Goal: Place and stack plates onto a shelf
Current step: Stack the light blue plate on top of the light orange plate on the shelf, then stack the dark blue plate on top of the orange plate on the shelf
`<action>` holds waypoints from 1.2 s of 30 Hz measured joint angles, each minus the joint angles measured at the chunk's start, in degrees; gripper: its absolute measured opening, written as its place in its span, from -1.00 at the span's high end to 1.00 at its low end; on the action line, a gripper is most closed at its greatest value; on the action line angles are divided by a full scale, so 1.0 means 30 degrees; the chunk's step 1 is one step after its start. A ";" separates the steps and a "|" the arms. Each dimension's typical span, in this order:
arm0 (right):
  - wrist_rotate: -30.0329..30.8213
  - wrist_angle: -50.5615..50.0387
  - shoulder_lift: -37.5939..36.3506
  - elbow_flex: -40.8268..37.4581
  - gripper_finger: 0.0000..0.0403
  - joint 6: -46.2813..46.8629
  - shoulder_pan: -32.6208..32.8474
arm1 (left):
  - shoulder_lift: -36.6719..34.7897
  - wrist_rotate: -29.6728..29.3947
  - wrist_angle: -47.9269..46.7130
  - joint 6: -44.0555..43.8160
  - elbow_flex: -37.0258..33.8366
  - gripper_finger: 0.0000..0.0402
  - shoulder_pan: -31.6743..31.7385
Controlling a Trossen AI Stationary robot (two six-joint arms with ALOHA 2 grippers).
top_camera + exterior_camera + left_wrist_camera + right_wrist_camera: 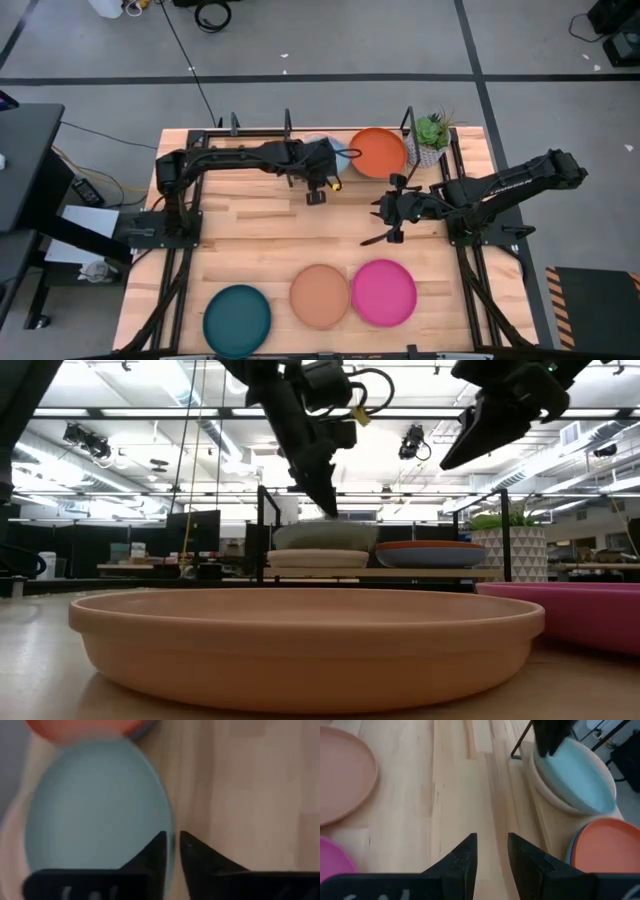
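The light blue plate (575, 775) lies tilted in the black rod shelf (288, 125) at the table's far edge, over a cream plate (545, 795). My left gripper (330, 170) is above it, opening to let go of its rim; it also shows in the low view (325, 500). An orange plate (378, 152) lies on a blue plate (570, 852) in the bay to the right. My right gripper (385, 210) hangs open and empty over the bare table in front of the shelf. Teal (237, 318), peach (320, 296) and pink (384, 292) plates lie flat along the near edge. My left gripper is releasing the light blue plate's rim (171, 832), on its near side, from between its two fingers (159, 851). The fingers come from above, pointing down. The plate sits tilted, its lower part resting on the cream plate (318, 558) in the shelf.
A potted plant (432, 135) stands at the far right, beside the shelf's right post (505, 530). Bare wooden table (270, 225) lies between the shelf and the row of plates at the near edge.
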 joint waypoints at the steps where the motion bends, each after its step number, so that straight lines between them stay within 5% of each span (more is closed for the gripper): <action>1: 0.0002 0.0081 -0.0007 -0.0009 0.43 0.0029 0.0080 | 0.0034 -0.0311 0.0136 0.0194 0.0000 0.59 -0.0007; 7: 0.0192 0.0272 -0.0007 -0.0001 0.43 0.0139 0.0217 | -0.0288 -0.1238 -0.0973 0.0253 0.0167 0.16 -0.0254; 15: 0.0452 0.0973 -0.0029 -0.0721 0.43 -0.0117 0.0230 | -0.1340 0.7685 -0.6044 -0.0893 -0.0005 0.12 -0.3622; 22: 0.0444 0.1531 -0.0036 -0.1109 0.43 -0.0173 0.0230 | -0.1325 0.7565 -0.6229 -0.2801 -0.2886 0.20 -0.7873; 28: 0.0437 0.2315 -0.0036 -0.1109 0.43 -0.0660 0.0212 | -0.1318 0.5318 -0.5758 -0.5855 -0.4326 0.27 -0.9646; 36: 0.0436 0.2580 -0.0036 -0.1109 0.43 -0.1498 0.0122 | -0.1318 0.7943 -0.5114 -0.9506 -0.5734 0.29 -1.1254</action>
